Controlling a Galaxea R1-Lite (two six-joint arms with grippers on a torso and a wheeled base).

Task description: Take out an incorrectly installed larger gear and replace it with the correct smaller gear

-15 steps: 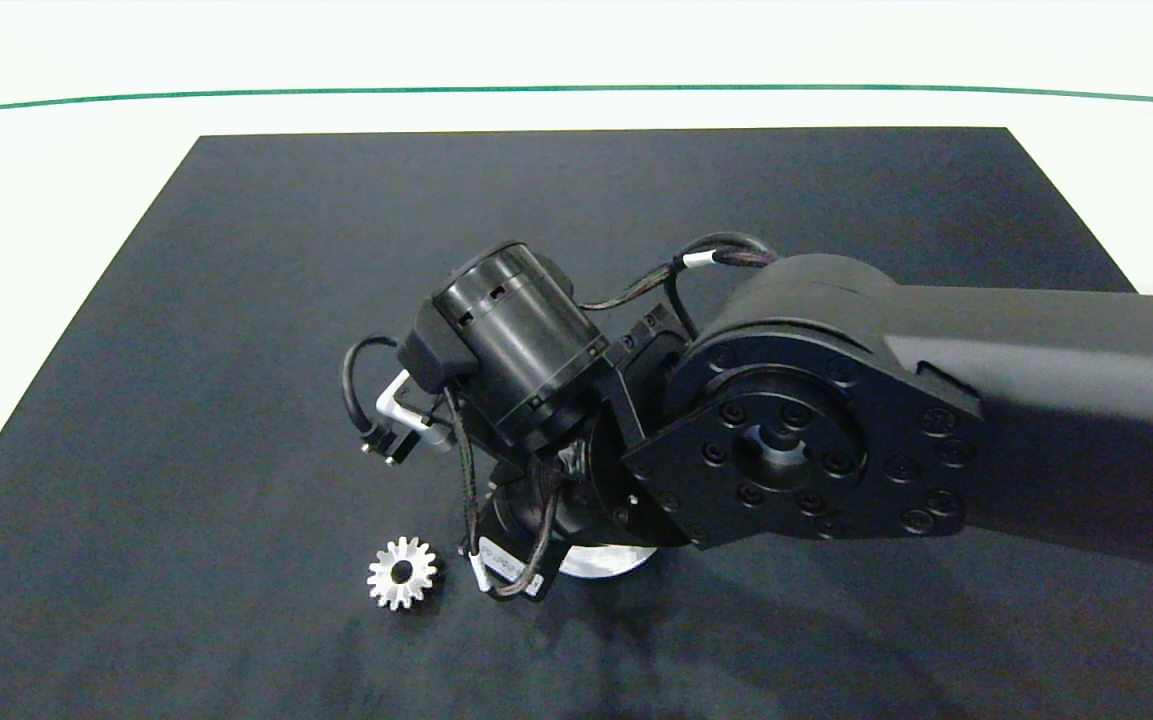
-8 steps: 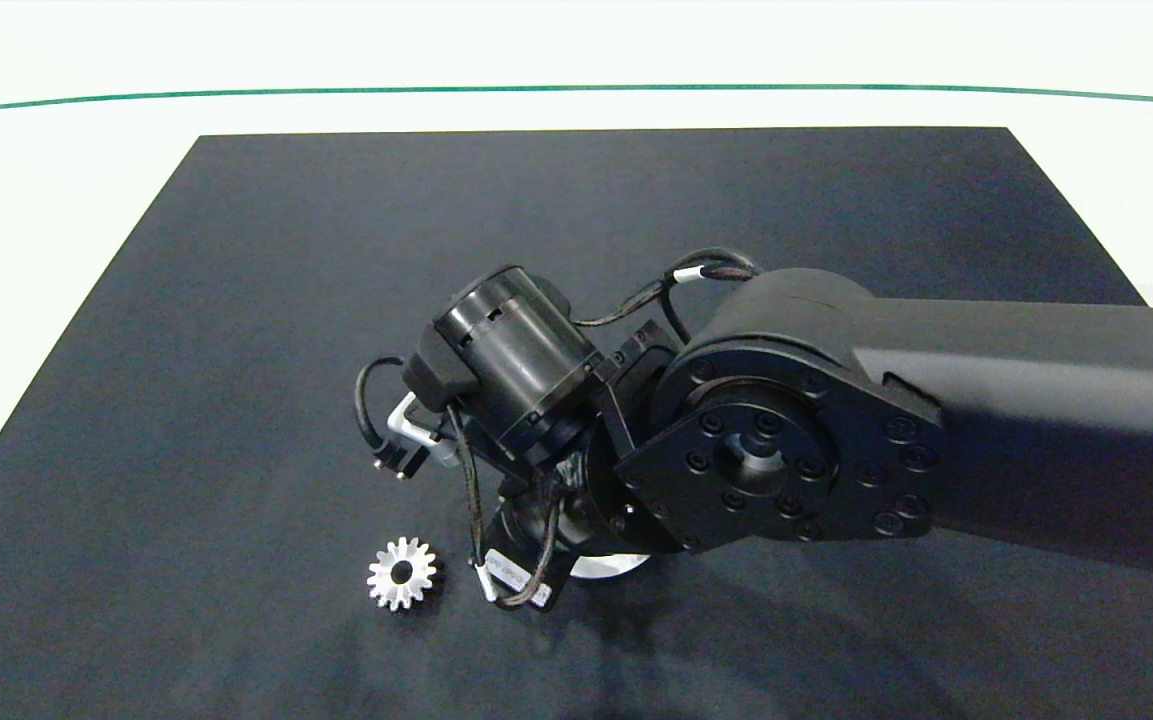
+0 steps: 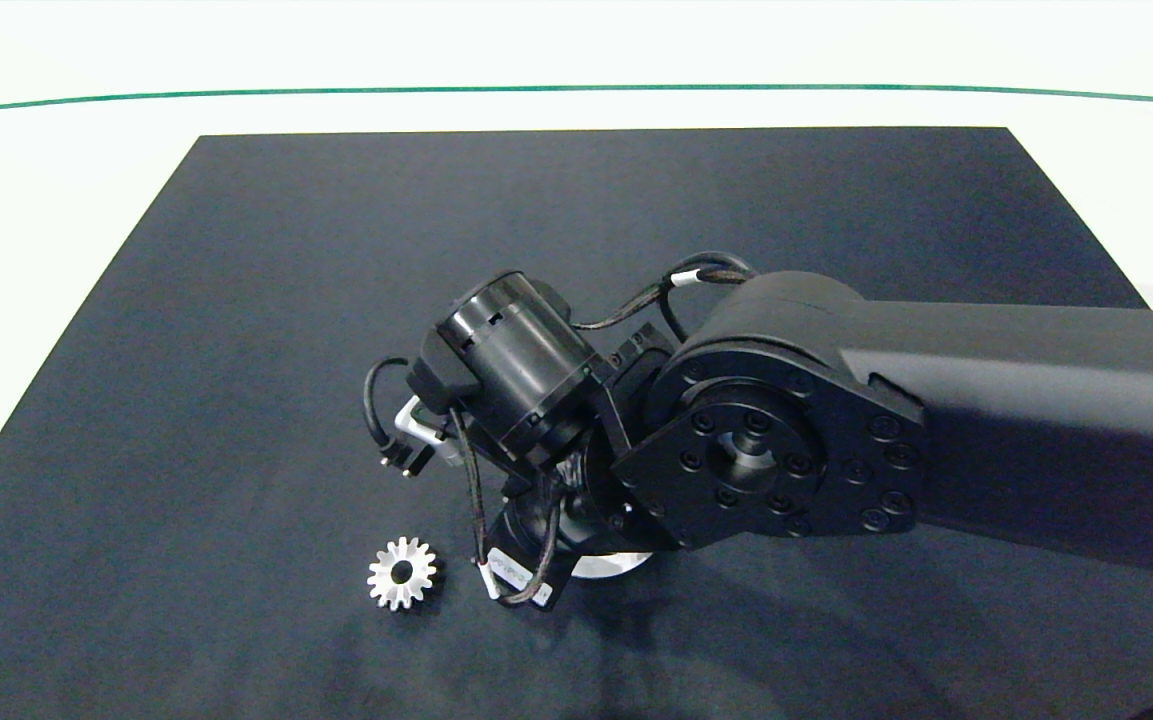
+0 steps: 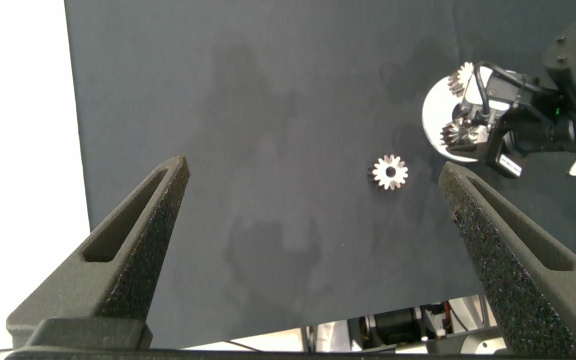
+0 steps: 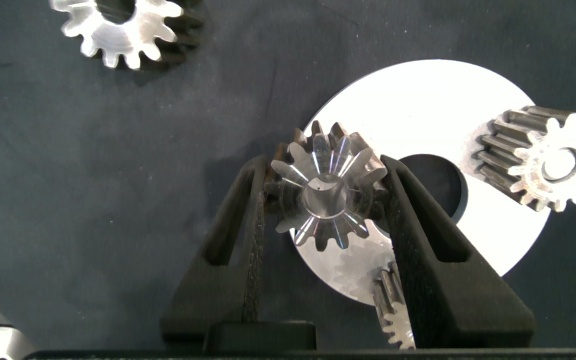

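Note:
The larger gear (image 3: 401, 573) (image 5: 118, 25) (image 4: 390, 172) lies flat on the black mat, just left of a white disc (image 3: 619, 567) (image 5: 498, 240). My right gripper (image 5: 326, 188) is shut on the smaller gear (image 5: 326, 190), holding it by its teeth over the disc's edge. In the head view the right arm's wrist (image 3: 521, 365) hides both the gripper and that gear. Another small gear (image 5: 550, 155) stands on the disc, and a third (image 5: 393, 312) shows partly behind a finger. My left gripper (image 4: 313, 170) hangs open high above the mat, holding nothing.
The black mat (image 3: 236, 300) covers most of the white table, and a green line (image 3: 336, 94) runs along the far side. The right arm (image 3: 986, 420) spans the mat's right half.
The right arm's wrist has shifted a little toward the table's near edge, over the disc. The larger gear on the mat has not moved.

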